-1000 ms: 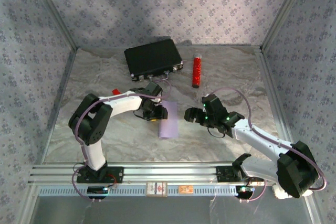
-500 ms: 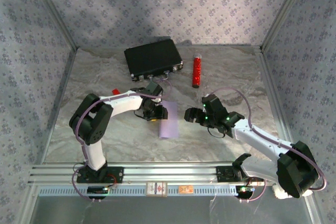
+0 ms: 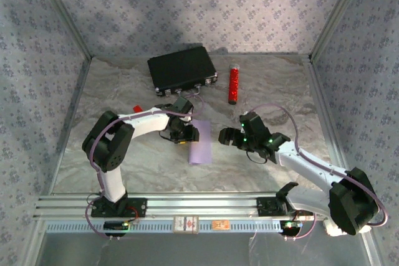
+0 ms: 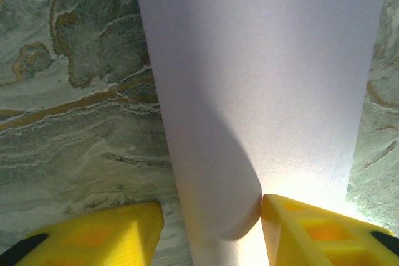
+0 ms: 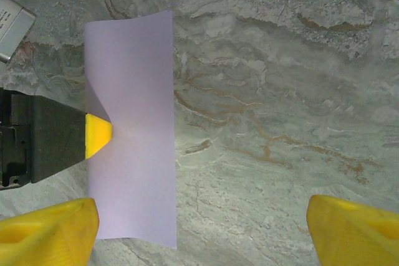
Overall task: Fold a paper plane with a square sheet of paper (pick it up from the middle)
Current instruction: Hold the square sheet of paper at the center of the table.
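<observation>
The sheet of paper (image 3: pixel 200 142) is plain pale lilac on a bench (image 3: pixel 124 166) marbled grey with white and rusty-brown veins, and the walls (image 3: pixel 187 4) carry a small floral print on lilac-grey. The case (image 3: pixel 181 68) is black, and the cylinder (image 3: pixel 234 85) and small block (image 3: pixel 137 108) are red. The arms (image 3: pixel 146 119) are white with black joints, and the left gripper (image 4: pixel 212 222) and right gripper (image 5: pixel 202 225) are tipped bright yellow.

The paper (image 4: pixel 249 91) is thin, smooth and matt. The desk (image 5: pixel 280 91) has a smooth, stone-look marbled top with a dull sheen. The left tool (image 4: pixel 212 225) has fingers (image 4: pixel 93 235) of matt yellow plastic. The case (image 3: pixel 182 70) is black, faintly glossy; the cylinder (image 3: pixel 234 85) shiny red; the rail (image 3: pixel 187 204) brushed metal.
</observation>
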